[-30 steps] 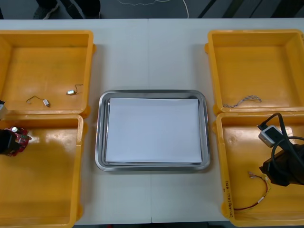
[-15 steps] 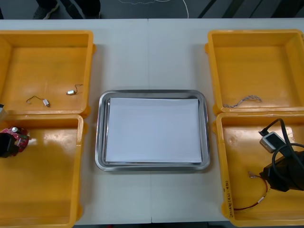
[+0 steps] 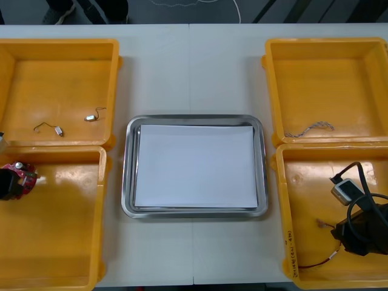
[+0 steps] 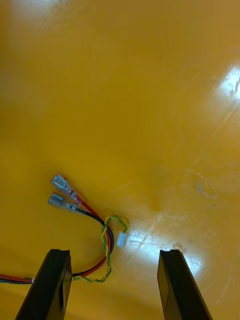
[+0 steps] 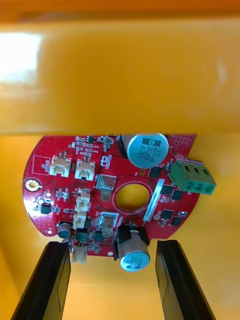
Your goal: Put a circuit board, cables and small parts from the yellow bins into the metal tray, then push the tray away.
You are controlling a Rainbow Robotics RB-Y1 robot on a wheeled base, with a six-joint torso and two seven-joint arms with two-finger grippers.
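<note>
The left pincer (image 5: 112, 250), open, straddles the edge of the circuit board (image 5: 115, 195) in the near-left yellow bin (image 3: 60, 242). The right pincer (image 4: 112, 252), open, hovers over the red and yellow cable (image 4: 95, 225) (near-right yellow bin (image 3: 303, 182)). Lower squarely, then close; avoid tall components.

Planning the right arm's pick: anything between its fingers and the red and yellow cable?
Nothing visible: the open right gripper hangs over the twisted red and yellow cable in the yellow bin. Left gripper: at the round red circuit board.
</note>
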